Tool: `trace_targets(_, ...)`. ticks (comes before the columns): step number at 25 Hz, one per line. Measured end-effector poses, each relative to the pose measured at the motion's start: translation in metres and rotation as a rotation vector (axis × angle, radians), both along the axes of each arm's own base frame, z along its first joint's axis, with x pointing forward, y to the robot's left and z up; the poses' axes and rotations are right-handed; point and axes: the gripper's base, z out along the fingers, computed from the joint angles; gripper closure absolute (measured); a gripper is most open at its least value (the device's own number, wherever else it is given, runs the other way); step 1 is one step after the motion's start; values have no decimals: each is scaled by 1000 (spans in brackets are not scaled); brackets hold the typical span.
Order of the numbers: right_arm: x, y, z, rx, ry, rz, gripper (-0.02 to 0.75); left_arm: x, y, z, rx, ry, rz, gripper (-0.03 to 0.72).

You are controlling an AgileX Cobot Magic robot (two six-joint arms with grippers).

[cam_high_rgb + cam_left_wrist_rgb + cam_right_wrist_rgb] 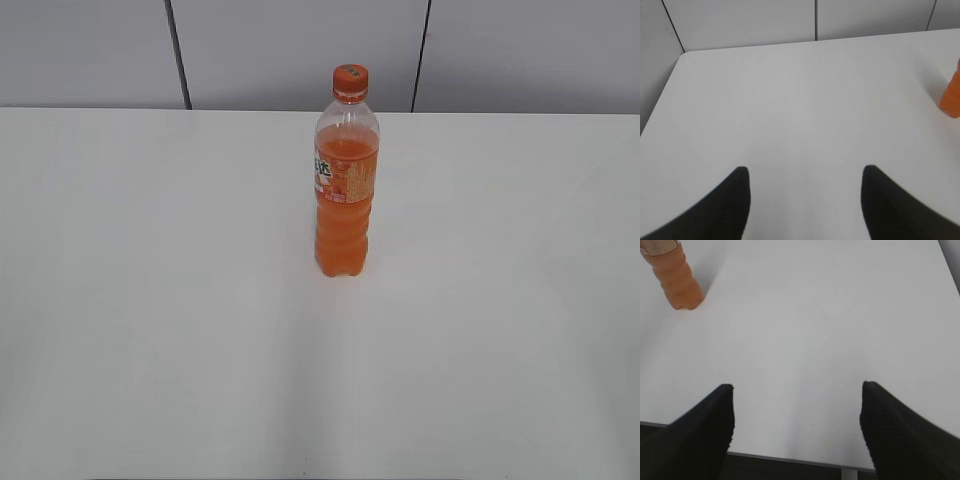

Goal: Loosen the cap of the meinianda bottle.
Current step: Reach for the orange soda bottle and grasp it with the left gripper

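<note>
The meinianda bottle [346,180] is seen standing upright near the middle of the white desk [150,300], with the cap [350,78] seated on its neck; nothing appears to have been started, so gripping the body and twisting the cap are judged to be left. The left end effector [805,200] is held wide open and empty, well apart from the bottle, as is the right end effector [797,425], which is positioned above the desk's near edge. Open room is offered on every side of the bottle.
</note>
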Motion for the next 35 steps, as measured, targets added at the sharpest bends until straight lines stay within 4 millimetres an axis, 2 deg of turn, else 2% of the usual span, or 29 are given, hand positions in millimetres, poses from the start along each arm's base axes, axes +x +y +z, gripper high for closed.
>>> trace_targets(16,0,0,0,1,0,1,151,-1,0,3,-1,-14,0,252)
trace_targets(23,0,0,0,1,-1,1,151,4,0,23,-4,-193,-2,249)
trace_targets(35,0,0,0,1,-1,1,151,42,-1,64,66,-493,4,257)
